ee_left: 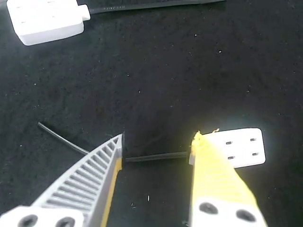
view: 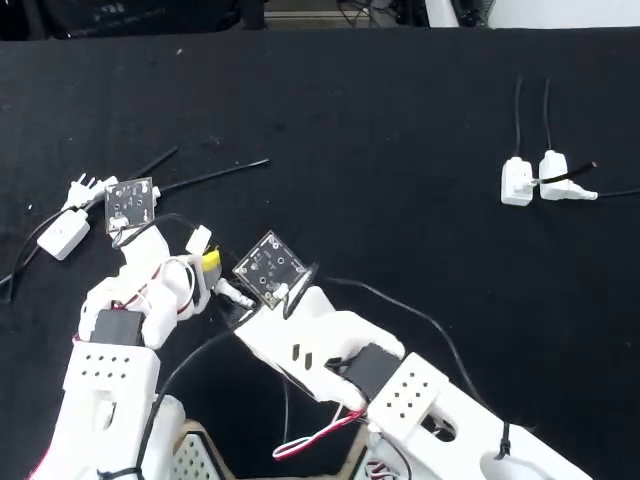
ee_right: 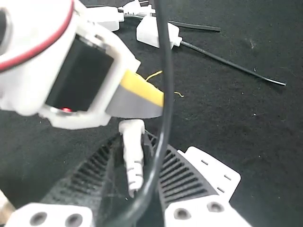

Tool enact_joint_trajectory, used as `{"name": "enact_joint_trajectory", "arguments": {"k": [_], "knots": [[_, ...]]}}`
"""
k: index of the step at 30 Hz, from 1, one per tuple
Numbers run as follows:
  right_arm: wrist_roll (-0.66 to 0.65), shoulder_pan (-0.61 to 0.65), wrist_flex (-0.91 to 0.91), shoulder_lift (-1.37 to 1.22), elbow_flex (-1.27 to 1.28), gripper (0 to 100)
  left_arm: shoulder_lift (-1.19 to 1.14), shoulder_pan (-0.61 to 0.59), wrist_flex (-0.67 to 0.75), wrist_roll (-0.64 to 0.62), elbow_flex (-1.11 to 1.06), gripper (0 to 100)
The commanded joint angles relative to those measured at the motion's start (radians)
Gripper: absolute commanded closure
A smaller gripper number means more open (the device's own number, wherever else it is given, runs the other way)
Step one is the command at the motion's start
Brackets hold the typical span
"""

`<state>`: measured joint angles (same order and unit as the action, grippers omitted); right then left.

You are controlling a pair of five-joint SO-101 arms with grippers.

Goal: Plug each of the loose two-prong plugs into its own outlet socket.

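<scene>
My right gripper [ee_right: 135,142] is shut on a white two-prong plug [ee_right: 133,161], held low over the black table between the two arms [view: 235,293]. A white outlet block [ee_right: 214,171] with slots lies just beside its fingers. My left gripper [ee_left: 158,139] is open, its grey and yellow fingers either side of a thin black cable [ee_left: 151,157]. A slotted white outlet [ee_left: 244,147] lies past the yellow finger [view: 211,262]. In the right wrist view the left gripper hangs close over the held plug.
At the far left lie a loose pronged plug [view: 80,187] and a white outlet [view: 65,232] with black cables. A white outlet [view: 517,182] and plug [view: 556,177] sit together at the right. Black wires trail across the table's left half.
</scene>
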<state>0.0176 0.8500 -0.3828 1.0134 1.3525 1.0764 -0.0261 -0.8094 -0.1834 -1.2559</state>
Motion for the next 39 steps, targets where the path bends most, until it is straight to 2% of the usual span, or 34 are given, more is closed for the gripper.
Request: {"name": "enact_joint_trajectory", "arguments": {"k": [1,4,8,13,17,20,24,27,33,39], "knots": [[0.005,-0.040,-0.029,0.056,-0.021,98.8,-0.005,-0.004,0.005,0.014,0.027,77],[0.003,-0.040,-0.044,0.056,-0.019,98.8,-0.005,-0.056,0.005,0.008,0.097,77],[-0.069,-0.046,-0.081,0.012,-0.027,98.8,-0.005,-0.114,-0.003,0.011,0.159,77],[-0.077,-0.198,-0.144,-0.179,-0.151,98.8,-0.005,-0.272,-0.043,0.026,0.142,77],[-0.077,-0.273,-0.321,-0.360,-0.381,98.8,-0.006,-0.348,-0.081,0.157,0.065,77],[-0.077,-0.287,-0.522,-0.492,-0.578,98.8,-0.006,-0.363,-0.058,0.195,-0.021,77],[-0.077,-0.287,-0.723,-0.665,-0.785,98.8,-0.005,-0.364,0.023,0.178,-0.108,77],[-0.058,-0.290,-0.809,-0.785,-0.909,98.8,-0.005,-0.357,0.040,0.158,-0.125,77],[0.063,-0.288,-0.993,-0.989,-1.156,98.8,-0.005,-0.357,0.040,0.161,-0.125,77],[0.106,-0.292,-1.177,-1.187,-1.405,98.8,-0.005,-0.357,0.040,0.161,-0.125,77]]}}
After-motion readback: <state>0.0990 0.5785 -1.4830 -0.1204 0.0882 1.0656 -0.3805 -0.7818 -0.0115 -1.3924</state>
